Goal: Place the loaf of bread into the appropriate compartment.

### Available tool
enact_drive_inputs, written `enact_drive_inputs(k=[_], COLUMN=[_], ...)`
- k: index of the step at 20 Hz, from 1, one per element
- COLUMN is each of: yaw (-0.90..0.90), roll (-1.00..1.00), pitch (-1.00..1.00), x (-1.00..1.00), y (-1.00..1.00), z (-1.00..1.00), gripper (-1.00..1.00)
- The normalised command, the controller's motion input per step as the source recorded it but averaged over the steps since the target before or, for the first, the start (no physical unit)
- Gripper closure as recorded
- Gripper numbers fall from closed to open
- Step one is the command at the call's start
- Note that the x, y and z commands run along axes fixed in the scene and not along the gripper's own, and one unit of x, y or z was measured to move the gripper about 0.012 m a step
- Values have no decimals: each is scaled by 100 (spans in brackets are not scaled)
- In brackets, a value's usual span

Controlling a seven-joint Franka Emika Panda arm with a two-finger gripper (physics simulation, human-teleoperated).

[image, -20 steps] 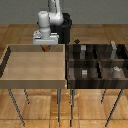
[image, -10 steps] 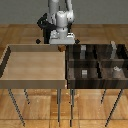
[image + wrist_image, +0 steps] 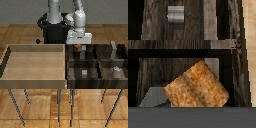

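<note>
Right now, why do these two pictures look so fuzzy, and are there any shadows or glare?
Exterior view: soft and coarse throughout, so the loaf of bread at the end effector is just a brown speck; no glare, and the divided bin is dark inside. Wrist view: the bread shows mottled texture but blurry edges, over shadowed wood; a grey block is smeared.

The loaf of bread (image 3: 196,86) is a small tan-brown speckled block, tilted on a corner, hanging above the dark striped-wood bin (image 3: 97,66). The appropriate compartment (image 3: 82,73) is the bin's front cell nearest the pale tray.
</note>
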Motion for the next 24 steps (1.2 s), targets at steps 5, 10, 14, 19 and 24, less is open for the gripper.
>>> enact_drive_inputs(k=[5,10,14,19,24], yaw=[0,0,0,0,0], roll=[0,0,0,0,0], pitch=[0,0,0,0,0], x=[80,100,100,40,0], y=[0,0,0,0,0], z=[0,0,0,0,0], gripper=[100,100,100,-100,-100])
